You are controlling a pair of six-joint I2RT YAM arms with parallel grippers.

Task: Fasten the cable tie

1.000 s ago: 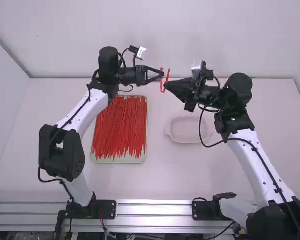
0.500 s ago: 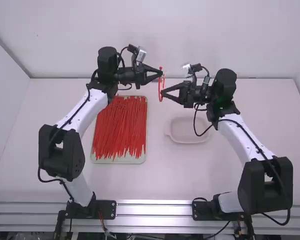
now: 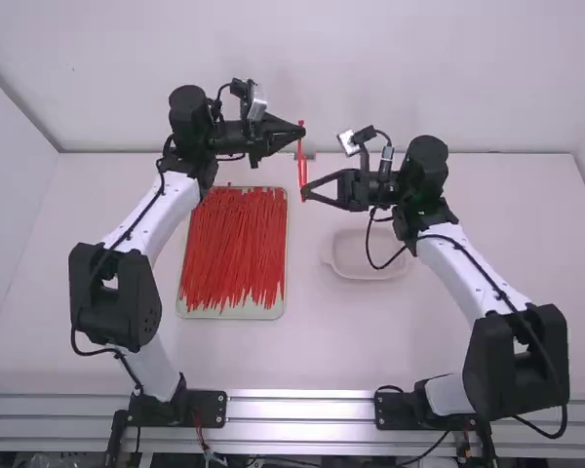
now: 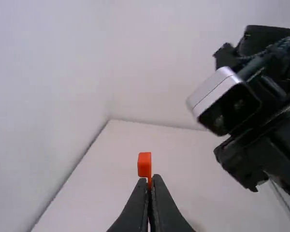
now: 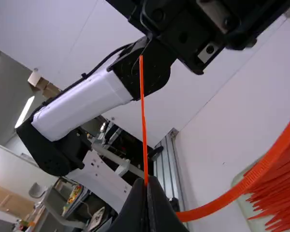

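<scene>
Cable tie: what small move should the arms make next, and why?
Probably the right gripper should curl its end of the cable tie back toward the head, which sticks out past the left gripper. The tie runs between both, bent back on itself at the right gripper.

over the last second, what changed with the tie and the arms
The left pincer and right pincer shifted left in the high view, both shut on the cable tie, whose hooked bend is still there at the right pincer. Spare ties and clear dish stayed put.
</scene>
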